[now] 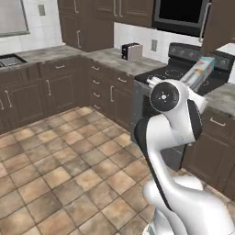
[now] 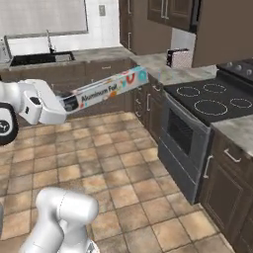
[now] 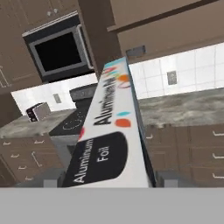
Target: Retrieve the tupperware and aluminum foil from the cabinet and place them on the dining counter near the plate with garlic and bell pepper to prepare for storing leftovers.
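Holding the aluminum foil box (image 2: 107, 90) by its near end, the gripper (image 2: 65, 104) is pinched on the carton, with the long box projecting forward from the hand and carried in the air above the tiled floor (image 2: 118, 163). Seen from the right base camera, the box runs from the white wrist toward the stove (image 2: 212, 101), its far end close to the counter (image 2: 153, 63) corner, touching nothing but the hand. From the left base camera, the far end of the foil box (image 1: 199, 71) shows past the arm's upper joint, over the cooktop area. Looking along the hand, the box (image 3: 109, 140) fills the middle of the frame, printed face up with the words "Aluminum Foil" legible; the fingertips themselves show on either side of it. A toaster (image 2: 179, 58) sits on the counter left of the stove, and a microwave (image 3: 59, 52) is mounted above the range. A sink (image 2: 39, 58) is set into the far counter below the window. The tupperware and the plate cannot be located.
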